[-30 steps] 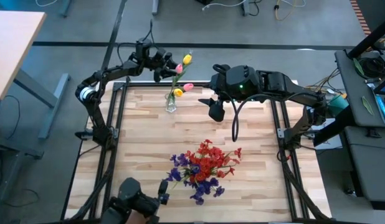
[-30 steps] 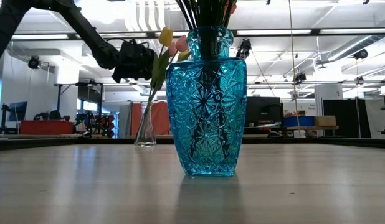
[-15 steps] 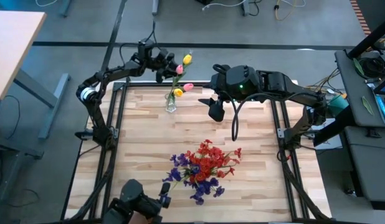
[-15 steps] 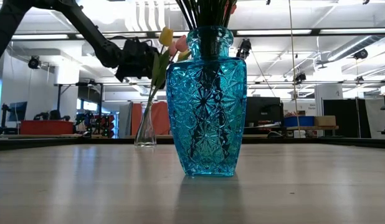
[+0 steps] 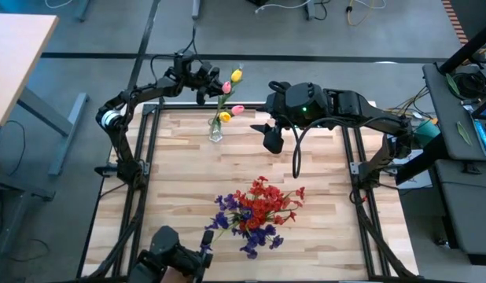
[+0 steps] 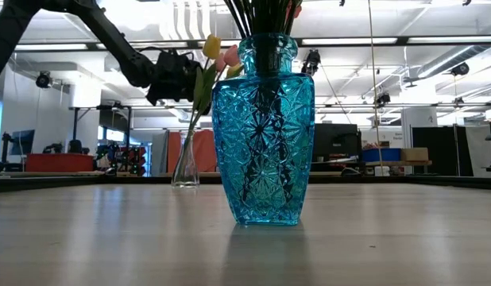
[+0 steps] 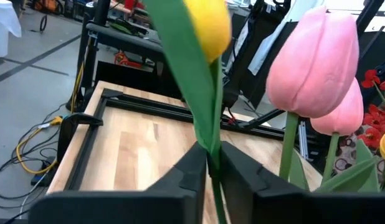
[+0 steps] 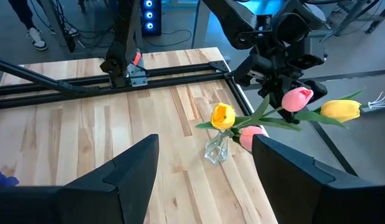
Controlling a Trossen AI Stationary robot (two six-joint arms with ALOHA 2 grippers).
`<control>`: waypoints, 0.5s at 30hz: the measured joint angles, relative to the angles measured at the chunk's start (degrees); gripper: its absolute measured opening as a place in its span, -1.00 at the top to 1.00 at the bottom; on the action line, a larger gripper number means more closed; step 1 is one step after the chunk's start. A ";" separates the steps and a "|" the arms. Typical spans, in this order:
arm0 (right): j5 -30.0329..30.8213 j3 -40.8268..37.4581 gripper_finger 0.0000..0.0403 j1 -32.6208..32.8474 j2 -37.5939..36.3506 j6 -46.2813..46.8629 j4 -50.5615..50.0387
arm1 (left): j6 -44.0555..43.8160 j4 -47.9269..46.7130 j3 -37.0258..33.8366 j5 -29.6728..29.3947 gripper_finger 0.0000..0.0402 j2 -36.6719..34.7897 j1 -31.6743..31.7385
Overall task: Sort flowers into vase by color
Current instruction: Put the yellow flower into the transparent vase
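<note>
A small clear vase (image 5: 216,134) stands at the table's far edge with pink and yellow tulips leaning out of it. My left gripper (image 5: 205,86) is level beside the tulips, above the far edge, and shut on the stem of the upper yellow tulip (image 5: 237,75). A pink tulip (image 7: 314,59) stands right beside that stem. Near the front, a blue cut-glass vase (image 6: 263,131) holds red and purple flowers (image 5: 257,211). My right gripper (image 5: 273,140) hangs open above the table to the right of the clear vase, with nothing between its fingers. My left gripper pinches the yellow tulip's green stem and leaf (image 7: 212,144) between its two fingers, a short way below the bloom. The fingers come level from the table's far left and lie across the stem. The stem leans, with its lower end in the clear vase (image 8: 215,149).
A black frame (image 5: 149,157) borders the wooden table on the left, right and far sides. A person holds a black gripper-like device at the near edge, left of the blue vase. Bare wood (image 5: 322,169) lies between the two vases and on the right.
My left gripper has shut on the yellow tulip's stem, edging slightly toward the tulips as it did so. The tulips and both vases stay where they were.
</note>
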 joint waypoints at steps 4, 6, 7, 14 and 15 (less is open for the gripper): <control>0.00 0.00 -0.23 0.00 0.00 0.00 0.00 | 0.00 -0.12 -0.02 0.59 0.97 -0.35 0.23; -0.02 0.00 -0.23 0.00 0.00 0.00 0.00 | 0.00 -0.11 -0.02 0.92 0.95 -0.73 0.28; -0.02 0.00 -0.24 0.00 0.00 0.00 0.00 | 0.00 -0.12 -0.02 1.01 0.95 -0.95 0.34; -0.13 -0.02 -0.23 0.02 0.00 0.00 -0.05 | -0.07 -1.16 -0.07 1.17 0.98 -2.58 1.17; -0.22 -0.02 -0.23 0.02 0.00 0.00 -0.07 | 0.02 -1.48 -0.11 1.18 0.98 -2.81 1.35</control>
